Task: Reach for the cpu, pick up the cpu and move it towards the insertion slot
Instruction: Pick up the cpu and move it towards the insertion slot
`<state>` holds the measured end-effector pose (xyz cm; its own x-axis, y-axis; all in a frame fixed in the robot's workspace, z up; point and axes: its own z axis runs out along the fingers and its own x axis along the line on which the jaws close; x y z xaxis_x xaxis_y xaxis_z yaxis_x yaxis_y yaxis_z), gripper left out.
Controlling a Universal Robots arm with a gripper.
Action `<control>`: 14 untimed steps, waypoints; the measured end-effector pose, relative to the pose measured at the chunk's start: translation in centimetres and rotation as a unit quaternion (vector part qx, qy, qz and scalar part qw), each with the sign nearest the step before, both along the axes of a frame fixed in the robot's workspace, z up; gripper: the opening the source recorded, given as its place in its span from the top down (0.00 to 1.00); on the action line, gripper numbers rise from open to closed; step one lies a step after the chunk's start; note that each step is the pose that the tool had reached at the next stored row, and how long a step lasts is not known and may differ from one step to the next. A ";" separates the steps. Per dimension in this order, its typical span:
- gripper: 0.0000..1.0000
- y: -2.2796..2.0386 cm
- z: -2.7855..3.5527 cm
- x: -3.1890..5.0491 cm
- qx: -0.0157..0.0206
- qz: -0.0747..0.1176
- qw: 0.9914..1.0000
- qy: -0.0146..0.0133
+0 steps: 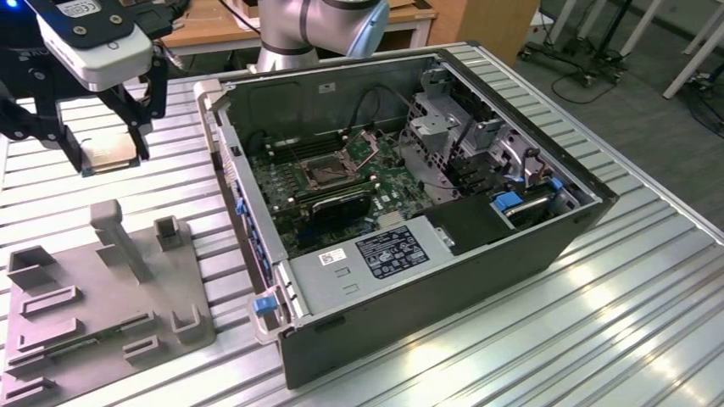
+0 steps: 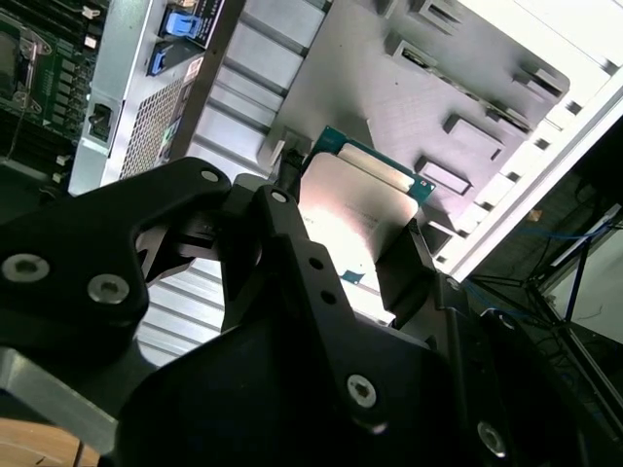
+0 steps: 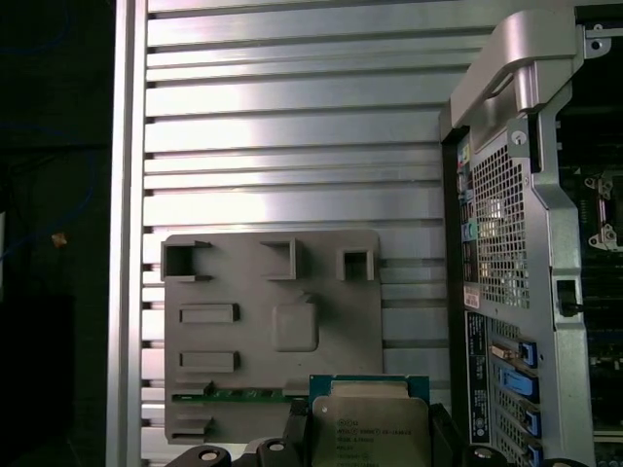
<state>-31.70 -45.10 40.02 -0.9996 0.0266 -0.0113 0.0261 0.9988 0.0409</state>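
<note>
The cpu (image 1: 114, 154), a small square chip with a silvery top and green edge, hangs in the air above the ribbed table at the exterior view's upper left. My gripper (image 1: 110, 159) is shut on it, one black finger on each side. Both wrist views show the chip (image 2: 355, 204) (image 3: 370, 423) clamped between the fingers (image 2: 404, 268), above the near edge of the grey tray. The insertion slot (image 1: 321, 175), a silver-framed socket with a dark centre, lies on the green board inside the open computer case, well off to the exterior view's right of the gripper.
The grey plastic tray (image 1: 102, 314) with upright pegs and recesses lies on the table below the gripper. The open computer case (image 1: 453, 246) has a tall wall (image 1: 226, 153) between gripper and socket. Drive cages and cables crowd its far side.
</note>
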 end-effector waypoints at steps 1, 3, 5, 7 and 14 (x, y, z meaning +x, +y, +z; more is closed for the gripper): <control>0.45 0.00 0.00 0.04 0.000 0.000 1.000 0.000; 0.45 0.00 0.00 0.11 0.000 0.000 1.000 0.000; 0.45 0.00 0.00 0.21 0.000 0.000 1.000 0.000; 0.45 0.00 0.00 0.27 0.000 0.000 1.000 0.000; 0.45 0.00 0.01 0.52 0.000 0.000 1.000 0.000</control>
